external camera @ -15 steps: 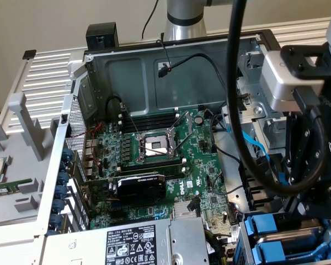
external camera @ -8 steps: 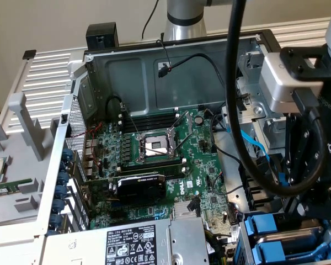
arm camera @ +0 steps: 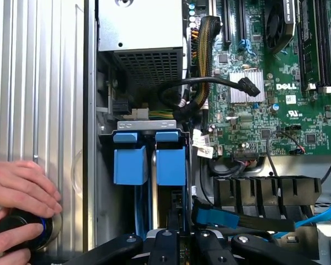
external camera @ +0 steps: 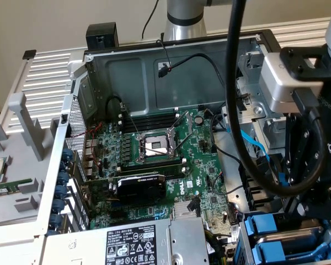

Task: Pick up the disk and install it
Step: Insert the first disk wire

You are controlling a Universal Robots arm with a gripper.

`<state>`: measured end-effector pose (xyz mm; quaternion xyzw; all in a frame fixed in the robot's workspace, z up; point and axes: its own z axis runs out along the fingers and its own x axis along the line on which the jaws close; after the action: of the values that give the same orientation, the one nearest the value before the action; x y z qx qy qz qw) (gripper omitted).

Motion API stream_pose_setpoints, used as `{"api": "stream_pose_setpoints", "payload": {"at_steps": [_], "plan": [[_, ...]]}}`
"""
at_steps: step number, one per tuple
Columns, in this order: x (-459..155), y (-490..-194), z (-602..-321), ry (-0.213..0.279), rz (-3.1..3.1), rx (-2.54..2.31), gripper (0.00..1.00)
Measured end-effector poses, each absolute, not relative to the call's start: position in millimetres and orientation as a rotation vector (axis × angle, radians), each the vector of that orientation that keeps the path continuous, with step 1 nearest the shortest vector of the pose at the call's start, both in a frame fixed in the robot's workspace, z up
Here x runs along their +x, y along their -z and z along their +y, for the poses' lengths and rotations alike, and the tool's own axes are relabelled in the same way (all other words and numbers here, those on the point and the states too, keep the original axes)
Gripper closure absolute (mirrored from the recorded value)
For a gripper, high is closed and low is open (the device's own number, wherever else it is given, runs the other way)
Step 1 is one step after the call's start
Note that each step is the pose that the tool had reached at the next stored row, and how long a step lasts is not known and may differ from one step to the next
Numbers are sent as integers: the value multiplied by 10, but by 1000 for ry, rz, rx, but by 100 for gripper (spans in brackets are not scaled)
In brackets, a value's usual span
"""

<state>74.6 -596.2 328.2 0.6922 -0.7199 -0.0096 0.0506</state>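
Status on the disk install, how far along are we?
Looks done: pickup and carry. The disk appears to stand in the drive bay already, blue tab up, beside a second blue carrier.
In hand: the gripper sits right over that pair at the bay's mouth.
Left: full seating and release. I cannot tell from these views whether either has happened.

The light was bright and even in both pictures. In the exterior view the metal shelf [external camera: 49, 72] at the upper left looked pale and washed out, and the inside of the computer case [external camera: 154, 77] was darker. In the wrist view the ribbed metal panel [arm camera: 38, 83] shone with soft glare, and a hand [arm camera: 19, 190] looked a bit blurry.
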Motion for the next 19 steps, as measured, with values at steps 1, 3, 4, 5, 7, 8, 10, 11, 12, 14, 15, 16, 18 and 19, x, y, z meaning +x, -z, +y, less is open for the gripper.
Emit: {"api": "stream_pose_setpoints", "payload": {"at_steps": [1,3,4,5,7,8,10,11,12,14,15,16,18,19], "plan": [[746,-3282,-5963,29,-2191,2107,83],[749,-3282,-5962,28,-2191,2108,82],[748,-3285,-5961,28,-2191,2107,82],[748,-3290,-5959,27,-2191,2107,75],[746,-3314,-5958,24,-2190,2105,75],[746,-3326,-5957,24,-2189,2105,75],[746,-3358,-5954,21,-2188,2103,75],[746,-3373,-5953,20,-2188,2103,75],[746,-3387,-5951,19,-2187,2102,75],[746,-3415,-5946,16,-2186,2101,75],[746,-3429,-5942,14,-2186,2100,75],[746,-3448,-5939,13,-2185,2100,75],[746,-3486,-5931,9,-2185,2099,75],[746,-3502,-5926,7,-2185,2099,75]]}}
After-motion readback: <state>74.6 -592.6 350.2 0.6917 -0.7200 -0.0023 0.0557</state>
